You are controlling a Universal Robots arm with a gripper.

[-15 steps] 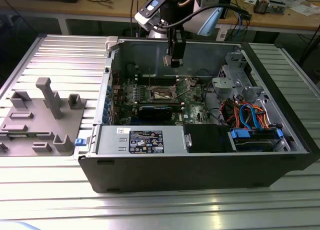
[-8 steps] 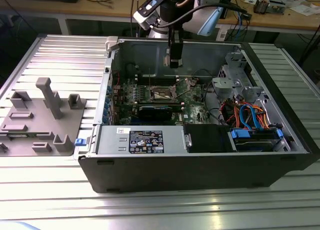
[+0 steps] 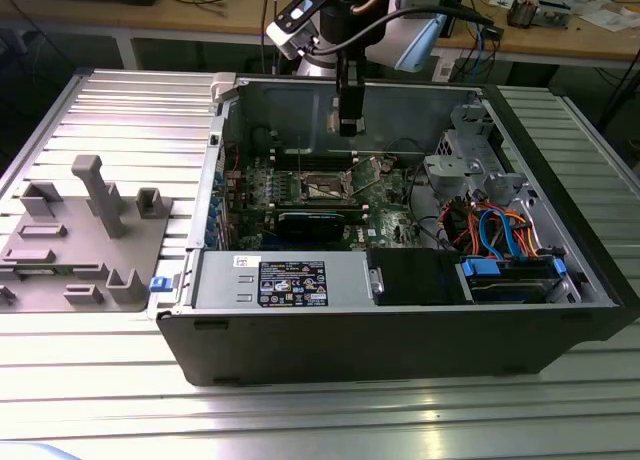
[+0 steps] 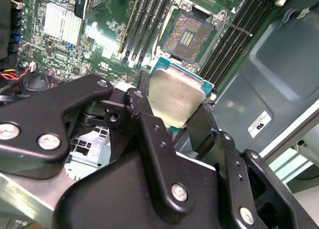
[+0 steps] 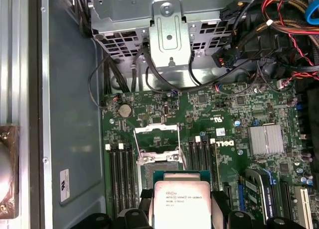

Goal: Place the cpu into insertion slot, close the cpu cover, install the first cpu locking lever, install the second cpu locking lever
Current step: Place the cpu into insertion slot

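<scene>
Ribbed metal worktop (image 3: 300, 410) with the open PC case (image 3: 400, 340) on it, green board (image 3: 385, 195) flat inside, and the claw (image 3: 347, 126) hangs over that board clamped on two edges of the cpu (image 4: 175, 99), which is up in the air near the bare insertion slot (image 4: 188, 36), cpu cover (image 5: 156, 138) flipped open.

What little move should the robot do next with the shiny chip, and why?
Probably ease the cpu down toward the insertion slot. The gripper holds the cpu above the green board, and the slot lies uncovered and empty, with the cpu cover raised.
</scene>
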